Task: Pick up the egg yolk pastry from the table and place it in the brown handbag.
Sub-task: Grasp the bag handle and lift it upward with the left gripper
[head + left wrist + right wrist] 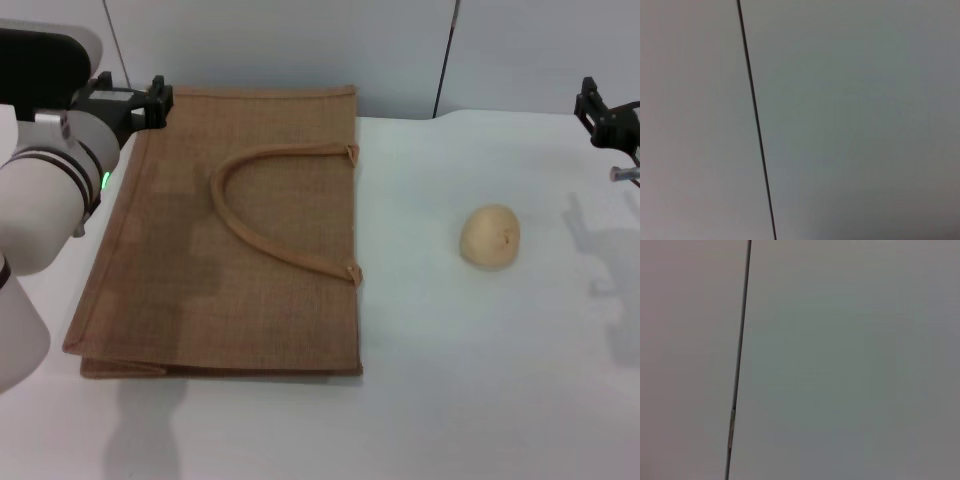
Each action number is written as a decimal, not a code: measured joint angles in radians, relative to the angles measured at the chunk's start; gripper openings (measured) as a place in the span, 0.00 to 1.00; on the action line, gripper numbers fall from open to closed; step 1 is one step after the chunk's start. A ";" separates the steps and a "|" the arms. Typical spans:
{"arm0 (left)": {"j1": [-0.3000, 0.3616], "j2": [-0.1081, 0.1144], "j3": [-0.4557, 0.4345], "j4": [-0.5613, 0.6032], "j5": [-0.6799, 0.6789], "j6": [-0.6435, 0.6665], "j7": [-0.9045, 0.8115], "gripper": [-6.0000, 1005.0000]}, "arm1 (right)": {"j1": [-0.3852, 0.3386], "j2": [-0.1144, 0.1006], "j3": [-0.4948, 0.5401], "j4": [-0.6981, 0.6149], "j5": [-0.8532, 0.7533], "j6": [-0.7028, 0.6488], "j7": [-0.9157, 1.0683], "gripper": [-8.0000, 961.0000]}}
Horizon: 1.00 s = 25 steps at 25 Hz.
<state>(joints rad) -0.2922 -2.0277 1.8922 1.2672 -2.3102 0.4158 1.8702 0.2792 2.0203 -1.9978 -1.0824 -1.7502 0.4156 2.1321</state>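
In the head view the egg yolk pastry [489, 237], a pale tan rounded bun, lies on the white table [480, 380] right of centre. The brown handbag [230, 240] lies flat on the left half, its looped handle [270, 205] resting on top. My left gripper [150, 100] is raised over the bag's far left corner. My right gripper [605, 115] is raised at the far right edge, well apart from the pastry. Both wrist views show only a plain wall.
A grey panelled wall [400, 50] stands behind the table's far edge. Bare white tabletop lies between the bag and the pastry and in front of both.
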 joint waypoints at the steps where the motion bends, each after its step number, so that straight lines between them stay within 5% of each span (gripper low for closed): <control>1: 0.000 0.000 -0.002 0.000 0.000 0.000 0.000 0.61 | 0.000 0.000 0.000 0.000 0.000 0.000 0.000 0.76; 15: -0.002 -0.002 -0.011 -0.003 -0.020 0.003 -0.001 0.61 | 0.003 0.000 0.002 0.002 0.000 0.000 0.002 0.76; 25: -0.054 0.005 -0.043 -0.007 -0.269 0.087 0.174 0.62 | 0.019 0.000 -0.002 0.029 0.000 -0.002 0.005 0.76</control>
<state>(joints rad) -0.3464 -2.0230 1.8493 1.2605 -2.5788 0.5028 2.0445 0.2987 2.0202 -2.0000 -1.0534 -1.7503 0.4135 2.1368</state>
